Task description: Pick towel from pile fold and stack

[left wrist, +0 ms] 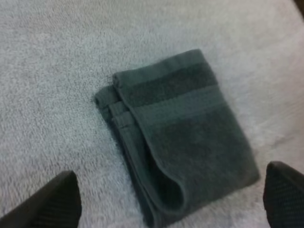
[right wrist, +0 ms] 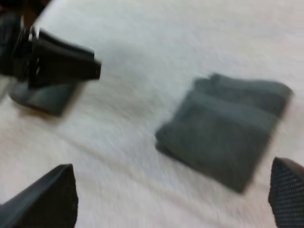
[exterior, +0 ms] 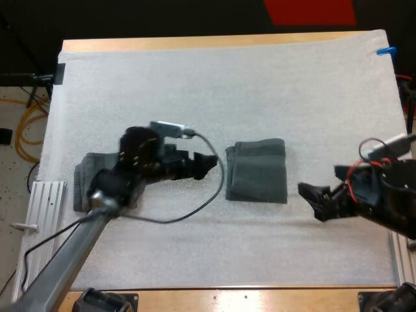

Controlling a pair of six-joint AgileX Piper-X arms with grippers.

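Surface: a wooden table (exterior: 195, 43) carrying a white mat (exterior: 227, 97) of fleecy texture that covers nearly the whole top, with bare wood along the far and near edges. Item under task: one dark grey-green folded towel (exterior: 257, 170) lies flat near the mat's centre. Its layered edges and a woven band across one end are plain in the left wrist view (left wrist: 180, 137). A second towel (exterior: 81, 185) of the same colour lies well apart at the mat's left side, largely covered by the left arm, so its form cannot be judged. The left gripper (exterior: 208, 164) is just beside the folded towel's left edge and not touching it. Its fingers (left wrist: 52, 204) stand wide apart with nothing between them. The right gripper (exterior: 312, 201) is near the towel's right side, clear of it, and its fingers (right wrist: 47, 199) are likewise spread and empty. Off the table's left side, a ribbed metal rail (exterior: 42, 201) and loops of yellow cable (exterior: 29, 127) on a speckled floor.
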